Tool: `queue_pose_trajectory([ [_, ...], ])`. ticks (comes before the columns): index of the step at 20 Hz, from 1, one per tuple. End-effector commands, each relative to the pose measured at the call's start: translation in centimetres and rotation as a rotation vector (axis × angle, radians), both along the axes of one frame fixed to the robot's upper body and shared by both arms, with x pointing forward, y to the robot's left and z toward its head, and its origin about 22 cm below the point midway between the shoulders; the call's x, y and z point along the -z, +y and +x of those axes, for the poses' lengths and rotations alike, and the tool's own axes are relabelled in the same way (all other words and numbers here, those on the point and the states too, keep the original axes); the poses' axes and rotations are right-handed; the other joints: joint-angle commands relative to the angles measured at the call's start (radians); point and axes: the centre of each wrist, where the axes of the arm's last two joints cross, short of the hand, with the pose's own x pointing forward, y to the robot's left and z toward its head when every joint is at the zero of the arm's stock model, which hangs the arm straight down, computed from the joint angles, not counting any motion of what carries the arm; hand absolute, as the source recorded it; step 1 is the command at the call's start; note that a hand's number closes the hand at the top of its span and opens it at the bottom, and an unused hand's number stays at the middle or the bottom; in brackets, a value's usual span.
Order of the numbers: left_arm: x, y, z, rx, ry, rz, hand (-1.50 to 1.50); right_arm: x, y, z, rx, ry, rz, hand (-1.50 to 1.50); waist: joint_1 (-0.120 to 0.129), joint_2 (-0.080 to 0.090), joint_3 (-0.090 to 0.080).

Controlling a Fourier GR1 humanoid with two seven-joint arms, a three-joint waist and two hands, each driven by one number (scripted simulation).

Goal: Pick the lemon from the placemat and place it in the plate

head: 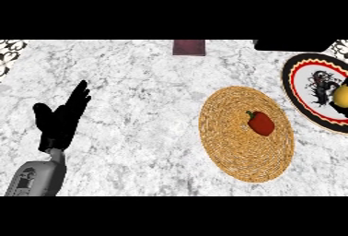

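Observation:
The yellow lemon (342,97) shows at the view's right edge, over the white middle of the plate (297,93), which has a black, red and white rim and a dark drawing. The edge cuts the lemon off, so I cannot tell whether it rests there or is held. The round woven placemat (238,152) lies left of the plate and bears a red pepper (262,123). My left hand (60,120) is far to the left over the marble counter, open with fingers straight and pointing away, holding nothing. My right hand does not show.
A dark maroon block (189,47) stands at the counter's far edge, and a black object (292,44) sits at the far right. Patterned black-and-white pieces (9,51) show at the top left corner.

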Motion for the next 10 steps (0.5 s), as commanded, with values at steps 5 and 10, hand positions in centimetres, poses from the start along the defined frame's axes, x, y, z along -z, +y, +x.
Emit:
queue_pose_trajectory([
  [5,-0.1,0.2,0.4,0.018,-0.011,-0.009,0.00,0.0,-3.7,-1.3,-0.129,0.102,0.058,-1.50,0.010,0.008,0.003],
  [10,-0.1,-0.6,-0.1,0.016,-0.013,-0.002,0.00,0.0,-2.8,-0.3,-0.203,-0.149,0.162,-1.50,0.006,0.005,0.004],
])
